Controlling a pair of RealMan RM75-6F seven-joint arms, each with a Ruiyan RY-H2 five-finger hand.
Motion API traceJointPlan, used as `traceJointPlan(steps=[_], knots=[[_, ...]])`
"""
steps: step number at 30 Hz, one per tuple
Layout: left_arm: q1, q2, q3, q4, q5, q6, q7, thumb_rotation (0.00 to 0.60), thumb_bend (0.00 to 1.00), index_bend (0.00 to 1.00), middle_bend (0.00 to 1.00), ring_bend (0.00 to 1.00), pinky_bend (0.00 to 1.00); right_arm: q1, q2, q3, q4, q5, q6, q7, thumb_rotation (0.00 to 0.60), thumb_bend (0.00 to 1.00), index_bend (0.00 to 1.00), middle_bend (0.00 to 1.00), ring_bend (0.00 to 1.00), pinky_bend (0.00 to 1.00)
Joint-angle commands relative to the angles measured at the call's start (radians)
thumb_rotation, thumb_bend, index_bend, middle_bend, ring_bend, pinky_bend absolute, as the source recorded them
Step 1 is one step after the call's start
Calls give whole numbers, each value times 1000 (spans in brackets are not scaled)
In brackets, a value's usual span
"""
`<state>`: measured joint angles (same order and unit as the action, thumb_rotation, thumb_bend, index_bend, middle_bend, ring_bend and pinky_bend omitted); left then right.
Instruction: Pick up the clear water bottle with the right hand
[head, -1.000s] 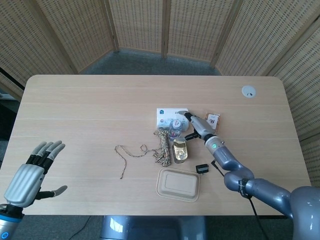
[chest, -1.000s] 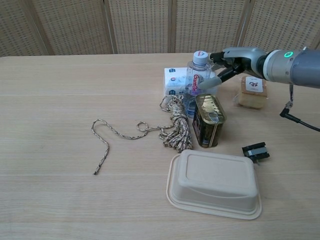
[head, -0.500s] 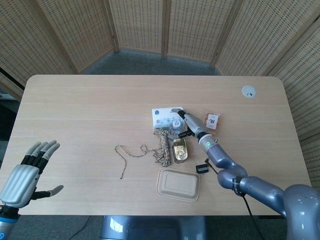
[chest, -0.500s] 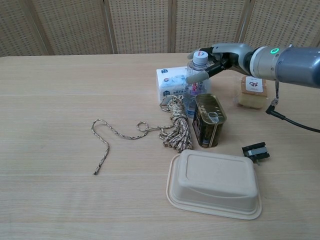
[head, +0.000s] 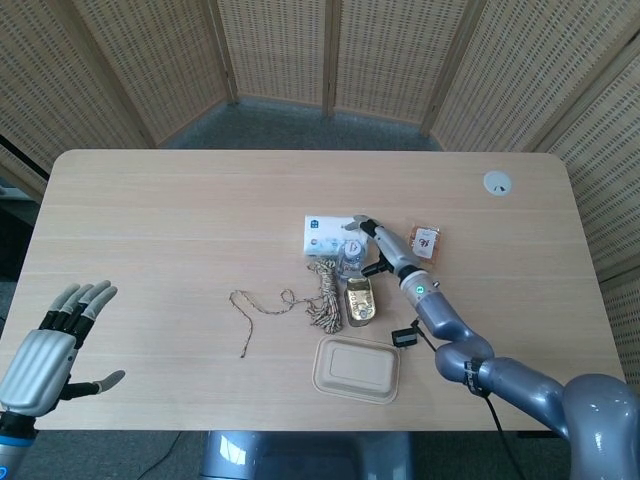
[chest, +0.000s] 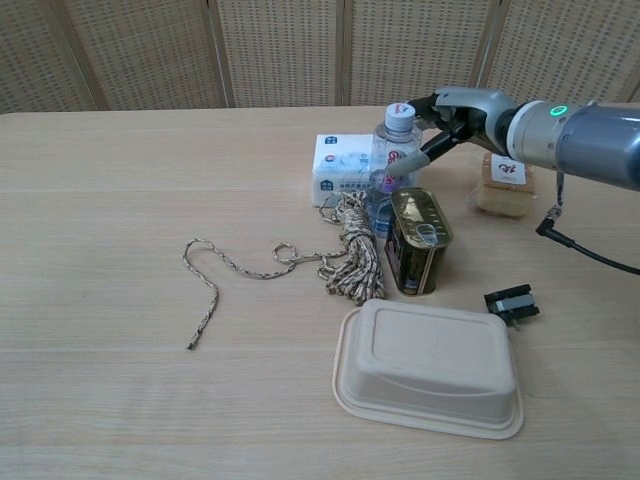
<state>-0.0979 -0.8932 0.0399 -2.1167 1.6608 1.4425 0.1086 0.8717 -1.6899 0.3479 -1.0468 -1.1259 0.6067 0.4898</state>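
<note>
Clear water bottle (chest: 393, 160) upright on table (chest: 120, 190); right hand (chest: 447, 120) wraps it, grip unclear. Left hand (head: 50, 345) open, empty.

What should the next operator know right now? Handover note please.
Right robot hand: at the clear water bottle, fingers spread around its upper part, thumb against the label; a firm grip isn't evident.
Left robot hand: open, idle off the table's near left corner.
Bottle: upright on the table, crowded by the white box on its left, the gold tin in front and the rope coil.
Done: reach to the bottle.
Left: close the fingers, lift straight up, probably minding the tin and box.
</note>
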Motion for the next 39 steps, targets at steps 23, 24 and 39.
traceJointPlan(steps=[23, 24, 39], knots=[[5, -3, 1, 7, -7, 3, -5, 600, 152, 0, 0, 0, 0, 1, -4, 20, -80, 16, 26, 4, 600, 79, 252, 248, 226, 518], [6, -3, 1, 8, -7, 3, -6, 600, 152, 0, 0, 0, 0, 3, -8, 20, -78, 20, 24, 0, 600, 81, 275, 264, 260, 533], [12, -3, 2, 12, -9, 9, -8, 600, 153, 0, 0, 0, 0, -9, -43, 34, -16, 51, 64, -20, 600, 150, 717, 788, 887, 977]])
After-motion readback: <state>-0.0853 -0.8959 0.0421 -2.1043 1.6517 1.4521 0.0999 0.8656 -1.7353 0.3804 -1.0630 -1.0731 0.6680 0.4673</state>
